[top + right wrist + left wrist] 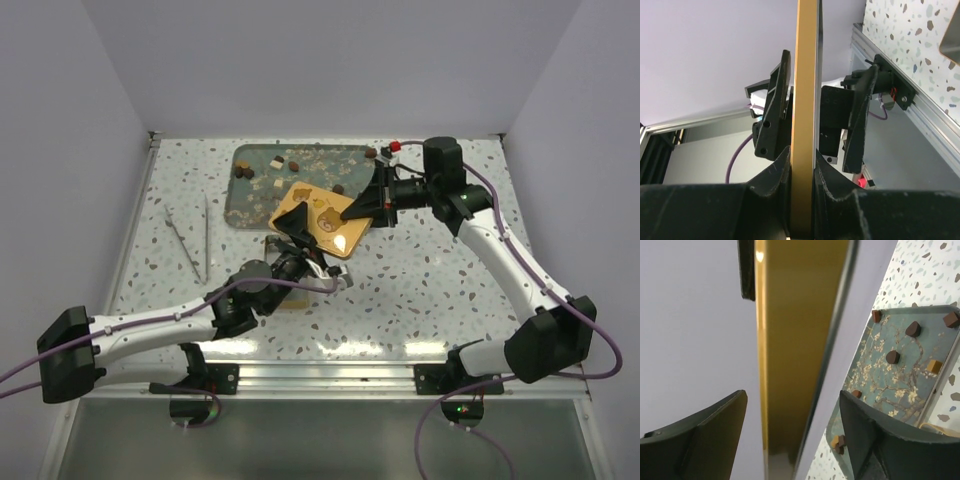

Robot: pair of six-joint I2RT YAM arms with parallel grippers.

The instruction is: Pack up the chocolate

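Observation:
A flat gold tin [332, 228] hangs tilted above the table in front of the floral tray [250, 205]. My right gripper [362, 208] is shut on its right edge; in the right wrist view the thin gold tin [802, 75] is pinched between the jaws of that gripper [802, 155]. My left gripper [298, 226] is open at the tin's near-left edge, and its fingers [715, 430] stand clear on both sides of the gold tin [795, 315]. Small dark chocolate [913, 329] and cream chocolate [277, 161] pieces lie scattered on the tray [880, 385].
A pair of white tongs [190, 235] lies on the speckled table left of the tray. A tan, box-like thing [287, 300] sits under the left wrist. White walls close in the table on three sides.

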